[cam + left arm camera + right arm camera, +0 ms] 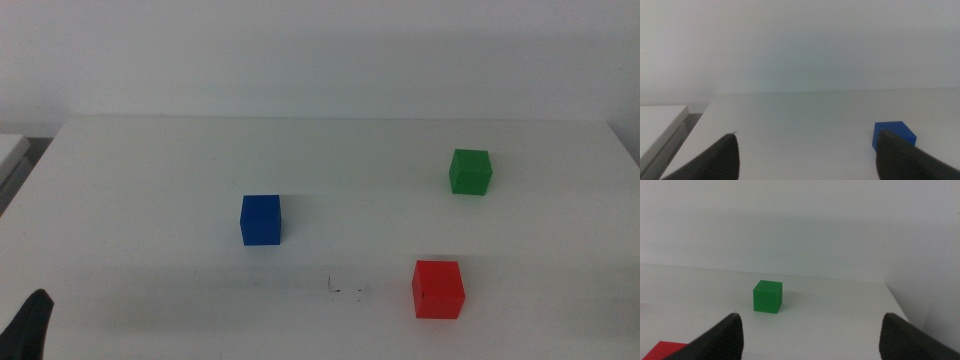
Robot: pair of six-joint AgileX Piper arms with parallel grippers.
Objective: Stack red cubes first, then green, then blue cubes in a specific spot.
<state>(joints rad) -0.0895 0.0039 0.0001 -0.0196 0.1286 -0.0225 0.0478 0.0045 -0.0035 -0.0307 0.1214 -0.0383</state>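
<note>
The red cube (438, 289) sits on the white table at the front right. The green cube (470, 171) stands behind it, further back on the right. The blue cube (260, 219) is left of centre. The marked spot (345, 290), a short dark tick with tiny specks, lies just left of the red cube with nothing on it. My left gripper (30, 330) waits at the bottom left corner; its wrist view shows it open (810, 160) and empty, with the blue cube (892, 132) ahead. My right gripper (815, 340) is open and empty, facing the green cube (767, 296), with a corner of the red cube (667, 350) showing.
A second white surface (10, 150) adjoins the table's left edge across a narrow gap, and also shows in the left wrist view (660, 125). A pale wall stands behind the table's far edge. The table's right edge (900, 305) runs near the green cube.
</note>
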